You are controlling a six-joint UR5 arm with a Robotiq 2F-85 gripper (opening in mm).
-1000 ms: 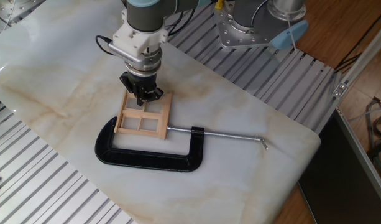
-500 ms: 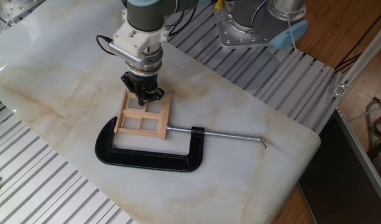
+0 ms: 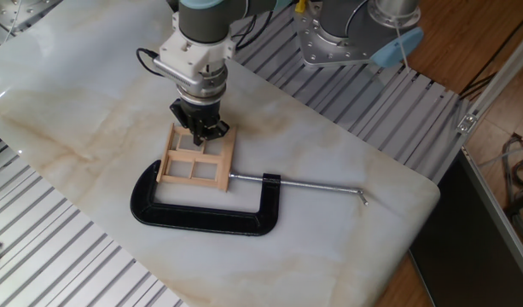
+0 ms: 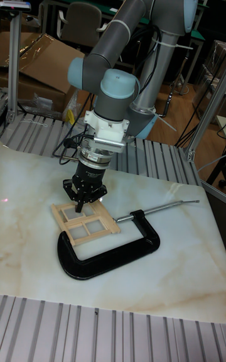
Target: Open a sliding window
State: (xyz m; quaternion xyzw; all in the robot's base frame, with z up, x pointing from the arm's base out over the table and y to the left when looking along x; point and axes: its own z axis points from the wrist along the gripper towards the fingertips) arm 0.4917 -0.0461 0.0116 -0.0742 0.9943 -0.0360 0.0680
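The sliding window (image 3: 195,162), a small light-wood frame with four panes, lies flat on the marble tabletop (image 3: 90,102) and is held in the mouth of a black C-clamp (image 3: 201,219). My gripper (image 3: 200,136) points straight down over the window's far edge, its fingertips drawn together at the far left pane. From the tall fixed view, the gripper (image 4: 80,207) stands over the far left part of the sliding window (image 4: 88,222). Whether the tips touch the wood is unclear.
The C-clamp (image 4: 107,255) curves around the window's near side, and its metal screw rod (image 3: 316,184) reaches to the right. Ribbed metal surfaces (image 3: 65,256) border the marble slab. My own base (image 3: 355,34) stands at the back right.
The gripper has shifted slightly to the right and towards the far edge of the window. The window frame and the clamp look unmoved.
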